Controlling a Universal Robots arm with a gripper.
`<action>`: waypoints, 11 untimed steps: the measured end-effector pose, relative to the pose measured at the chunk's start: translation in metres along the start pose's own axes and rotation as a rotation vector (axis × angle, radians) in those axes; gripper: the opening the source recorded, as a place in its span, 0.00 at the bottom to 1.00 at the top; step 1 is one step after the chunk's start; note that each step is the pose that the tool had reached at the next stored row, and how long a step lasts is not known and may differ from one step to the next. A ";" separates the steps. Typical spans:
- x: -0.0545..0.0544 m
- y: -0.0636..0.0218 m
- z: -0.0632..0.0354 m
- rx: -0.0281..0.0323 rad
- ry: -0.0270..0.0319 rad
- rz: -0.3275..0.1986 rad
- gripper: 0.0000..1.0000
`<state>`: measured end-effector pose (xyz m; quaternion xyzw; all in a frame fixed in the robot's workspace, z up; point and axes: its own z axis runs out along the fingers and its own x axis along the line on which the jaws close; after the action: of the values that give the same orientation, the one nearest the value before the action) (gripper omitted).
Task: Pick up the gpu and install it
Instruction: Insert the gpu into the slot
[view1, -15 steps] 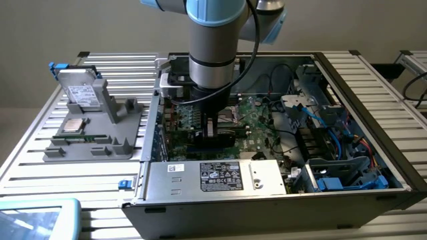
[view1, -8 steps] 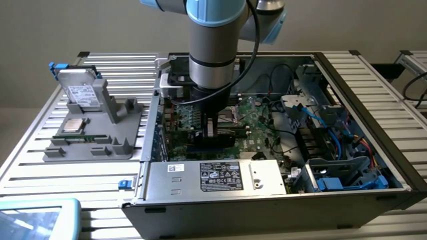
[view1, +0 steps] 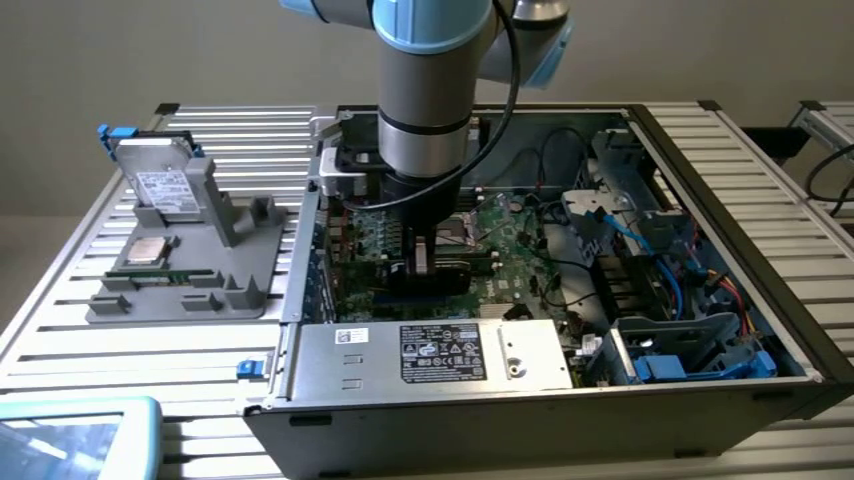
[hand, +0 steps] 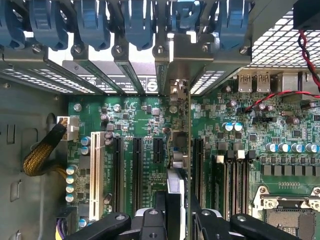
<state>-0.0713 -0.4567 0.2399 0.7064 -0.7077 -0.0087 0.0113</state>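
My gripper (view1: 424, 262) reaches down into the open computer case (view1: 747, 330) and is shut on the gpu (view1: 430, 283), a dark card held on edge just above the green motherboard (view1: 514, 225). In the wrist view the gpu (hand: 175, 182) is seen edge-on between my black fingers (hand: 152, 220), with the gripper (hand: 177, 216) clamped on both its faces. Its silvery metal end (hand: 173, 57) sits at the case's rear slot openings. The card hangs over the black expansion slots (hand: 137, 165), between two of them; I cannot tell whether it touches a slot.
A grey holder (view1: 200, 270) at the exterior view's left carries a silver hard drive (view1: 163, 180), a processor chip (view1: 147, 250) and a green memory stick (view1: 160, 272). The power supply box (view1: 441, 352) lies in front; blue cables (view1: 667, 250) and drive bays crowd the exterior view's right.
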 end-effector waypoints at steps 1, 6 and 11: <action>0.000 0.0000 0.0000 0.0000 0.0000 0.000 0.27; 0.000 0.0000 0.0000 0.0000 0.0000 0.000 0.27; 0.001 0.0000 0.0000 0.0000 -0.0002 -0.002 0.27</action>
<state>-0.0713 -0.4573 0.2399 0.7070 -0.7070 -0.0088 0.0112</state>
